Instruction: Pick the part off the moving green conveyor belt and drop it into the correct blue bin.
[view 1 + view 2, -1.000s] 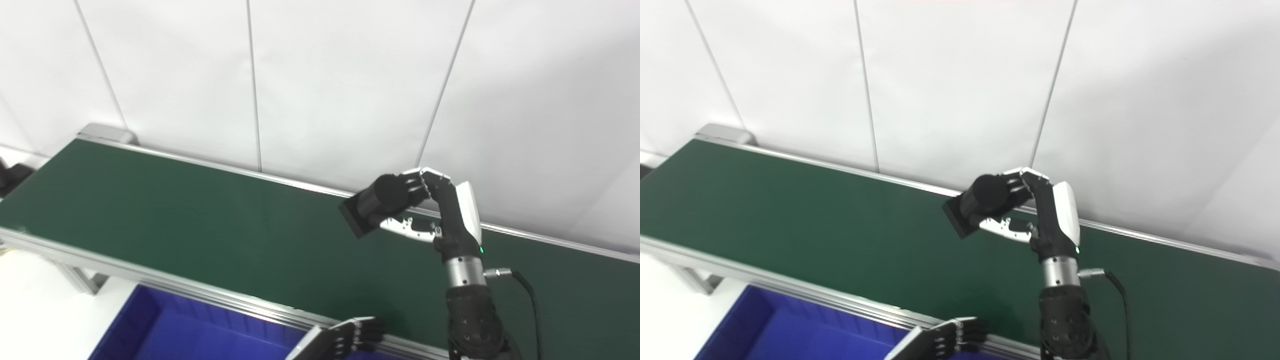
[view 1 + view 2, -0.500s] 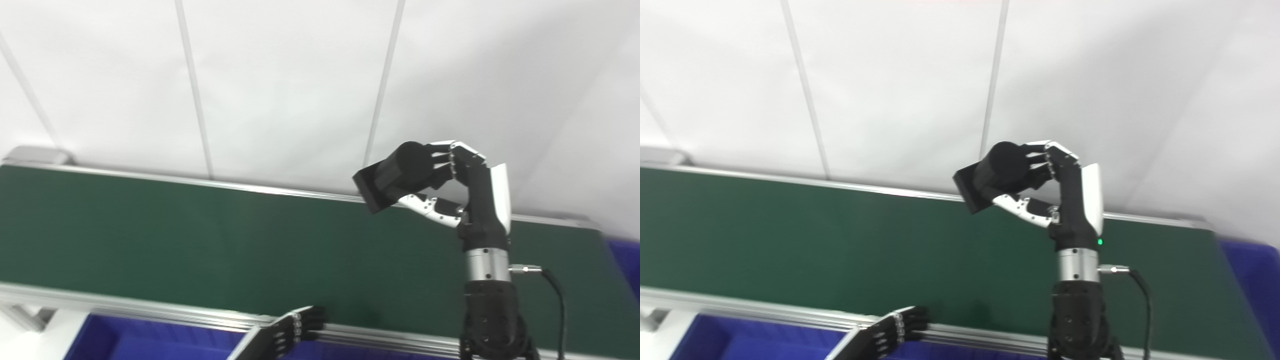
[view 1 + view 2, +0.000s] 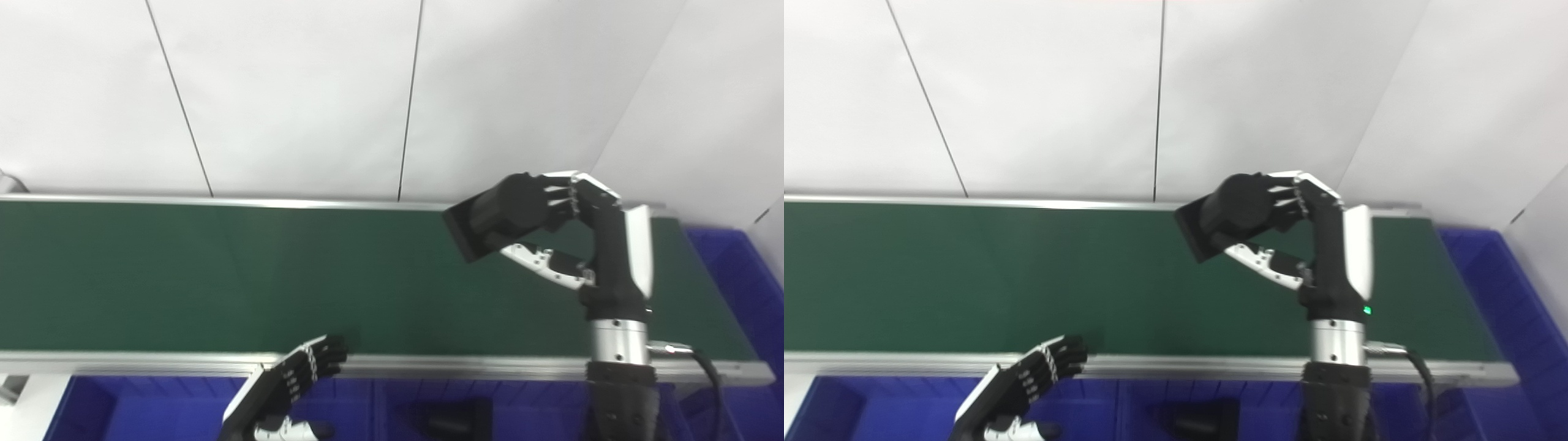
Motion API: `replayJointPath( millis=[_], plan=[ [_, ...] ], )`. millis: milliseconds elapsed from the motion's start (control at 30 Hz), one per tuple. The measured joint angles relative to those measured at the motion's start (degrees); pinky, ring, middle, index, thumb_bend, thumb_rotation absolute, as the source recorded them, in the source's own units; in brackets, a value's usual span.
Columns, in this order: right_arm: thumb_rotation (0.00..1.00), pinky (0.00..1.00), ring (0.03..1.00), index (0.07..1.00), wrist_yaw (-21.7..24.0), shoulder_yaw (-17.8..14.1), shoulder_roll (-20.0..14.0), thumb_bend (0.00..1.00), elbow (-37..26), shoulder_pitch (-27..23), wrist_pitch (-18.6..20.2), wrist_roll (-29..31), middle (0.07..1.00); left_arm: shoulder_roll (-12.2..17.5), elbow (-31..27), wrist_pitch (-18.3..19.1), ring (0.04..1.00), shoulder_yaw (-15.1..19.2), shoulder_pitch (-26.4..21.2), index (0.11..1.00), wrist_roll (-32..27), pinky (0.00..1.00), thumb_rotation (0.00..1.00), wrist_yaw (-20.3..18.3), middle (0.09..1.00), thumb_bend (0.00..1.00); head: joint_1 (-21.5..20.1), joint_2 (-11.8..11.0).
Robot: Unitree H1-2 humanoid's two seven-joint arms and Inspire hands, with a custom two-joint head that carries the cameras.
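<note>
Above the green conveyor belt (image 3: 245,269), the right hand (image 3: 576,226) is wrapped tight around the black part (image 3: 496,211), a round body with a flat square end, and holds it up in the air, off the belt. Next, I think, it should carry the part to the right blue bin (image 3: 735,269) and keep squeezing until it is right over it. Another black part (image 3: 450,416) lies in the near blue bins (image 3: 380,410). Low down, the left hand (image 3: 294,376) holds nothing, fingers spread.

Bare green conveyor belt (image 3: 184,269), aluminium-framed
</note>
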Motion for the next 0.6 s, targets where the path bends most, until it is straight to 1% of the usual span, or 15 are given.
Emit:
replayJointPath(
  millis=[67,133,267,367,400,467,533,567,600],
  plan=[
    [0.0,0.33,0.408,0.516,-0.15,-0.49,0.25,0.52,-0.96,2.57,-0.01,-0.27,0.505,0.24,-0.15,0.02,0.847,0.75,0.01,0.831,-0.57,0.84,0.34,-0.19,0.835,0.98,-1.57,0.87],
    [0.0,0.33,0.411,0.512,-0.64,-1.02,0.52,0.52,-1.86,5.14,-0.11,-0.26,0.508,0.54,-0.38,0.06,0.852,1.34,0.05,0.833,-1.63,0.84,0.34,-0.7,0.841,0.97,-1.67,0.97],
    [0.0,0.36,0.412,0.519,-3.19,-2.3,1.17,0.52,-1.71,10.35,-0.73,-0.26,0.492,1.1,-0.68,0.34,0.846,1.97,0.08,0.834,-3.01,0.83,0.33,-1.71,0.838,0.97,-4.21,2.28],
    [0.0,0.37,0.414,0.52,-5.57,-3.27,1.56,0.52,-0.77,14.12,-2.1,-0.15,0.485,1.73,-0.91,0.67,0.842,2.35,0.12,0.83,-4.21,0.83,0.33,-2.27,0.835,0.97,-4.65,2.55],
    [0.0,0.36,0.41,0.522,-6.21,-3.47,1.59,0.52,-0.37,15.09,-2.38,-0.06,0.489,1.89,-0.96,0.74,0.842,2.44,0.11,0.828,-4.55,0.83,0.33,-2.36,0.835,0.97,-5.44,2.98],
    [0.0,0.33,0.395,0.531,-7.03,-4.01,1.85,0.52,0.55,17.16,-2.51,0.35,0.486,2.05,-0.97,0.82,0.84,2.72,0.11,0.825,-5.32,0.82,0.33,-2.53,0.833,0.97,-5.54,3.08],
    [0.0,0.31,0.383,0.539,-8.12,-4.34,2.34,0.51,1.3,19.45,-2.54,0.51,0.479,2.21,-0.97,0.94,0.839,2.88,0.13,0.823,-5.82,0.82,0.33,-2.9,0.833,0.98,-6.41,4.13],
    [0.0,0.3,0.38,0.542,-8.66,-4.45,2.59,0.51,1.52,20.48,-2.55,0.62,0.478,2.27,-0.99,1.03,0.839,2.95,0.15,0.823,-5.88,0.82,0.33,-3.11,0.833,0.98,-6.42,4.13],
    [0.0,0.3,0.376,0.546,-9.09,-4.63,2.71,0.51,2.15,21.5,-2.83,0.65,0.474,2.37,-1.07,1.3,0.838,3.08,0.24,0.824,-6.4,0.83,0.33,-3.38,0.831,0.98,-6.94,4.91]
  ],
)
